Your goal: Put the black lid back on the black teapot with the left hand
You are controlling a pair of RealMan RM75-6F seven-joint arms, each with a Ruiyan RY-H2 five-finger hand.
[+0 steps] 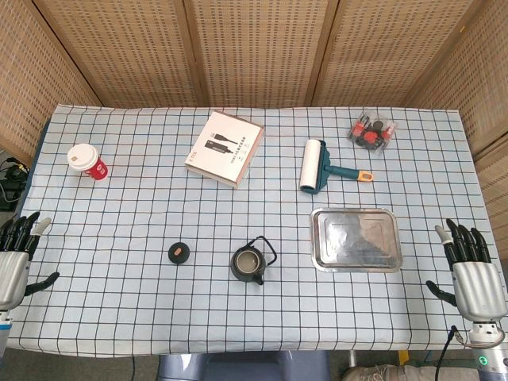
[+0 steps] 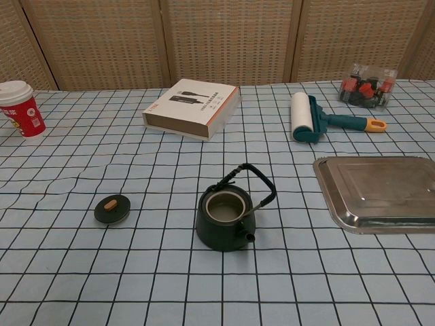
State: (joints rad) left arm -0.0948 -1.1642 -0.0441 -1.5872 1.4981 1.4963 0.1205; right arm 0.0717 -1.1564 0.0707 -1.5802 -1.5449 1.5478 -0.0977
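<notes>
The black teapot (image 1: 252, 263) (image 2: 228, 216) stands uncovered on the checked cloth near the table's front middle, handle tipped toward the back right. Its black lid (image 1: 179, 253) (image 2: 112, 208), round with a small brown knob, lies flat on the cloth to the pot's left, a short gap away. My left hand (image 1: 16, 259) hovers at the table's left edge, fingers spread, holding nothing, well left of the lid. My right hand (image 1: 471, 274) is at the right edge, fingers apart and empty. Neither hand shows in the chest view.
A steel tray (image 1: 355, 239) (image 2: 380, 193) lies right of the teapot. Farther back are a lint roller (image 1: 316, 166) (image 2: 304, 117), a white box (image 1: 225, 148) (image 2: 192, 106), a red paper cup (image 1: 86, 161) (image 2: 21, 108) and a clear packet of small items (image 1: 371, 131) (image 2: 368, 85).
</notes>
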